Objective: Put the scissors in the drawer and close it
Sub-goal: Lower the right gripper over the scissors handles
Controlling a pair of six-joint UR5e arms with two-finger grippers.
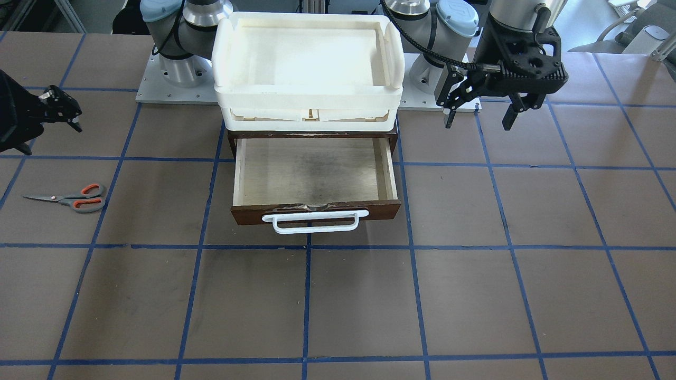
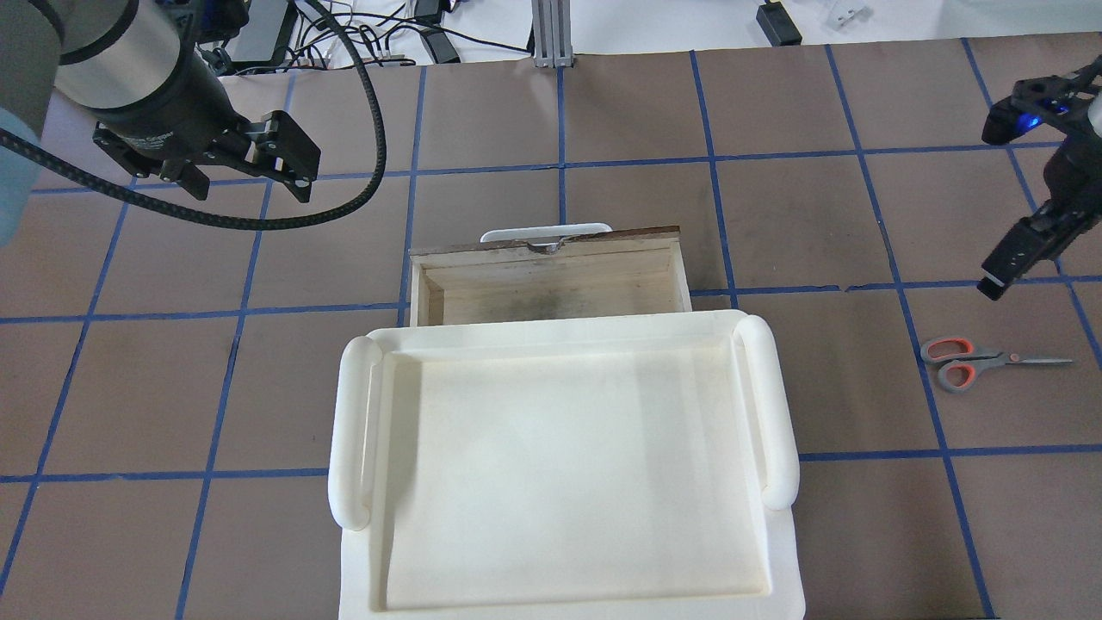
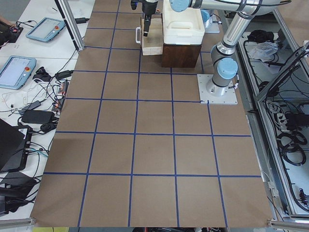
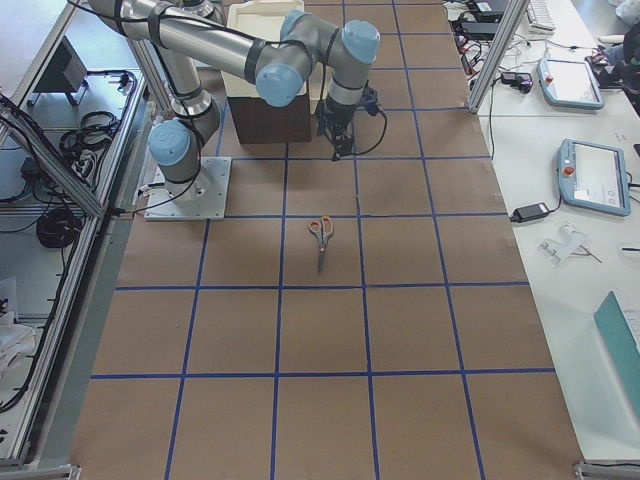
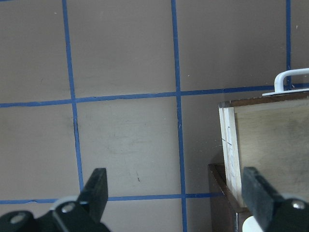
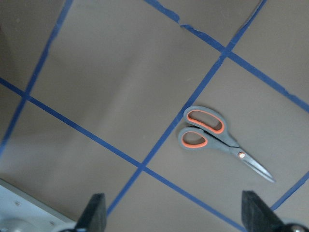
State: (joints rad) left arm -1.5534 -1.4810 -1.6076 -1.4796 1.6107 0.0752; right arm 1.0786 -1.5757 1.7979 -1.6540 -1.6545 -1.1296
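overhead exterior view: the scissors [image 2: 981,362] lie flat on the counter [image 2: 603,129], blades shut and pointing away from the drawer [image 2: 551,284], handles toward it. they sit well apart from the drawer, on the robot's right side, untouched. the drawer is pulled out, its pale interior bare, with the white bar handle [image 1: 315,220] on its front. a white tray [image 2: 560,465] rests on top of the cabinet, above the drawer.

the right pincer [image 6: 174,217] hovers near the scissors but above and apart from them; its wrist view shows both fingers spread wide, nothing between them. the left pincer [image 5: 176,193] hangs beside the drawer's near corner, fingers likewise spread and empty.

risks, as judgement:
- the scissors are thin and lie flat, so a descent that stops short would close on air, and one that goes too deep would press the fingertips into the counter.
- a grasp on the narrow blades could let the heavier handle end swing or slip; the pivot region looks the safer hold.
- release over the drawer's edge rather than its middle could leave the scissors propped on the wall and block closing.
- a push on the drawer off centre could skew it or shift the cabinet and tray.

no brand, label or legible writing is visible on any item.
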